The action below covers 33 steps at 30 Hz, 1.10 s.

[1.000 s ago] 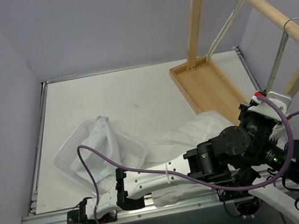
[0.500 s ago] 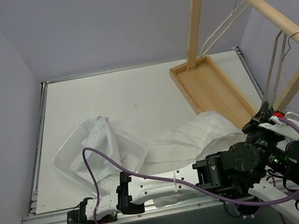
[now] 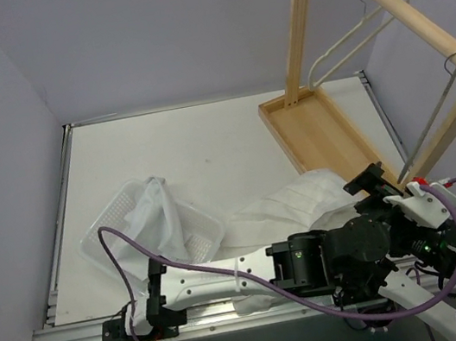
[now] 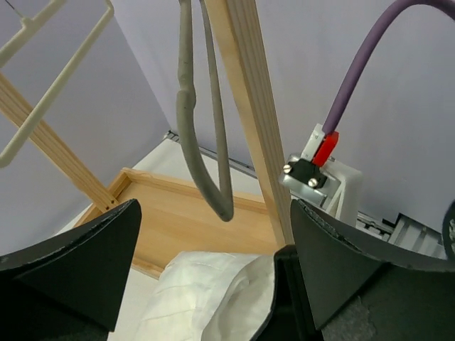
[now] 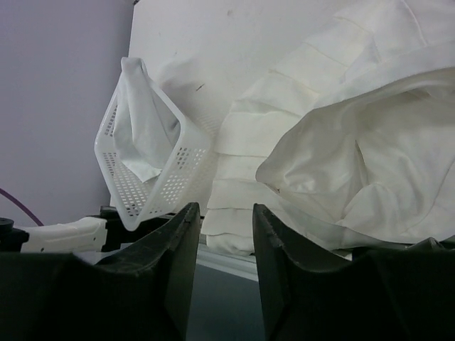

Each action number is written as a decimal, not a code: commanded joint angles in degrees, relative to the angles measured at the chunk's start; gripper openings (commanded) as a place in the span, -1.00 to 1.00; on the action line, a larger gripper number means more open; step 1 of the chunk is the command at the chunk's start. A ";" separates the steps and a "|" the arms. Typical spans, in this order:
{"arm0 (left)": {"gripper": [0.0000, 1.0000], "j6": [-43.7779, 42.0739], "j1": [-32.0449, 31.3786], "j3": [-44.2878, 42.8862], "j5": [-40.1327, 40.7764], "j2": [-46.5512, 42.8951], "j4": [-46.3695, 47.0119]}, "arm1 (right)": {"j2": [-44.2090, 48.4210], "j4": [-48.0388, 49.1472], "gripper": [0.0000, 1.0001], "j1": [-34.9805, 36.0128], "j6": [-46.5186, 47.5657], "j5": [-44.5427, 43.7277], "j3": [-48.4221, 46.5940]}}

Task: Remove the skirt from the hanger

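The white skirt (image 3: pixel 303 202) lies crumpled on the table, apart from the hanger; it also shows as the skirt (image 4: pixel 213 291) and the skirt (image 5: pixel 341 142). The bare grey hanger (image 3: pixel 438 105) hangs from the wooden rack's rail (image 3: pixel 412 17). In the left wrist view the hanger's lower end (image 4: pixel 206 177) dangles just above the gap of my left gripper (image 4: pixel 213 213), which is wide open and holds nothing. My left gripper (image 3: pixel 374 181) sits beside the rack post. My right gripper (image 5: pixel 225 209) is open with nothing between its fingers, high above the table by the skirt.
A white perforated basket (image 3: pixel 110 225) with cloth in it stands at the left; it is the basket (image 5: pixel 149 163) in the right wrist view. A white hanger (image 3: pixel 361 26) hangs further back on the rack. The rack's wooden tray base (image 3: pixel 317 129) sits at the back right.
Both grippers have opened, the left one wide. The grey hanger, pulled down toward the arms before, has been let go and now hangs free from the rail.
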State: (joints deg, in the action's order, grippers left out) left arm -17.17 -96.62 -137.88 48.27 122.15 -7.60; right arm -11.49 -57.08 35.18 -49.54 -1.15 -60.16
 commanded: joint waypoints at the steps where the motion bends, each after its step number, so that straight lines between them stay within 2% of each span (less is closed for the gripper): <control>1: 0.88 3.19 -0.41 4.89 -3.27 -10.77 -1.20 | -0.29 -0.75 -0.31 -0.55 0.32 -0.79 -1.80; 7: 0.88 2.93 -0.24 21.06 0.06 -27.03 0.39 | -1.96 -2.33 -0.08 -0.55 1.20 -2.28 -3.82; 9: 0.88 4.33 0.46 24.58 1.03 -33.16 -1.88 | -2.31 -2.42 -0.02 -0.64 1.20 -2.54 -4.00; 10: 0.88 8.51 1.86 27.73 0.25 -37.38 -6.68 | -2.40 -2.42 0.01 -0.72 1.11 -2.72 -4.09; 11: 0.88 11.60 1.87 29.32 -1.23 -37.42 -9.69 | -2.31 -2.42 0.03 -0.73 0.94 -2.81 -4.00; 12: 0.88 15.29 4.74 31.25 -3.69 -42.03 -12.85 | -2.05 -2.16 0.05 -0.81 0.85 -2.98 -3.65; 13: 0.88 22.81 6.43 36.58 -10.06 -44.60 -17.15 | -1.53 -1.90 0.07 -0.90 0.85 -3.16 -3.30; 16: 0.88 31.20 14.60 46.71 -19.85 -54.10 -20.78 | -1.17 -0.93 0.12 -0.81 0.50 -3.42 -1.29; 17: 0.88 32.71 16.10 52.83 -20.40 -55.86 -21.84 | -1.26 -0.58 0.14 -0.73 0.15 -3.34 -0.58; 18: 0.88 34.47 17.42 55.24 -21.02 -58.05 -22.98 | -1.35 0.55 0.15 -0.73 0.14 -3.07 0.04; 19: 0.88 37.18 20.56 57.36 -22.85 -58.68 -24.47 | -1.78 1.17 0.15 -0.90 -0.03 -2.72 1.26; 20: 0.88 38.60 22.25 59.12 -28.09 -58.86 -24.83 | -2.05 1.96 0.16 -0.90 -0.12 -2.11 1.80; 23: 0.88 43.26 25.69 63.70 -37.43 -54.50 -24.40 | -2.66 3.99 0.17 -1.08 -0.65 -1.75 2.85; 33: 0.89 47.58 26.92 65.46 -43.52 -39.36 -16.15 | -0.82 0.58 0.19 -1.34 -1.70 -3.59 -0.30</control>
State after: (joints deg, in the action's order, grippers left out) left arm 27.97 -70.61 -71.22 8.49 82.24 -29.34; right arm -12.84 -55.64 34.44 -50.92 -3.03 -57.87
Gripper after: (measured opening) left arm 0.942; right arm 0.592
